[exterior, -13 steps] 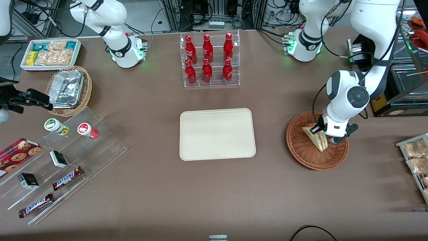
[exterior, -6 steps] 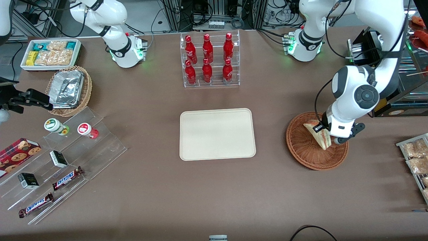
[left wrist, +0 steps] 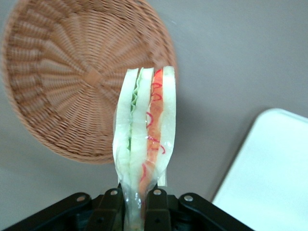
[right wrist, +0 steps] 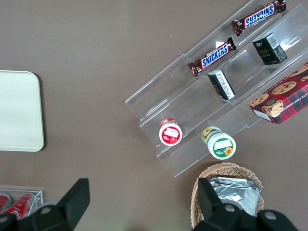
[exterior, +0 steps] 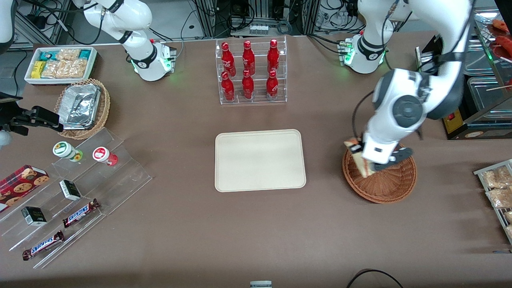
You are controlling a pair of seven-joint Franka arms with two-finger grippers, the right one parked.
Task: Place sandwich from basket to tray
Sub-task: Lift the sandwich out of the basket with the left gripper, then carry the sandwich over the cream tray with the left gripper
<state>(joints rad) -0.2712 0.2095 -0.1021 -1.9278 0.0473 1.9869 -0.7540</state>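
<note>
The gripper [left wrist: 134, 204] is clamping the wrapped sandwich [left wrist: 144, 139] between its fingers [left wrist: 111, 209], holding it by one narrow end with the red and green filling edge showing. Compared with half a second ago, the sandwich is no longer resting low in the basket [exterior: 390, 182]; it is hanging above the basket's rim on the side toward the tray [exterior: 260, 160], and the arm is swinging that way. The lift therefore looks finished and the carry to the tray is beginning, with the tray lying bare near the basket. Readable writing is appearing only elsewhere: two Snickers bars [right wrist: 211, 57] are lying on the clear stepped display [right wrist: 202, 110], and the red bottles [exterior: 248, 70] are showing white script too small to read.
</note>
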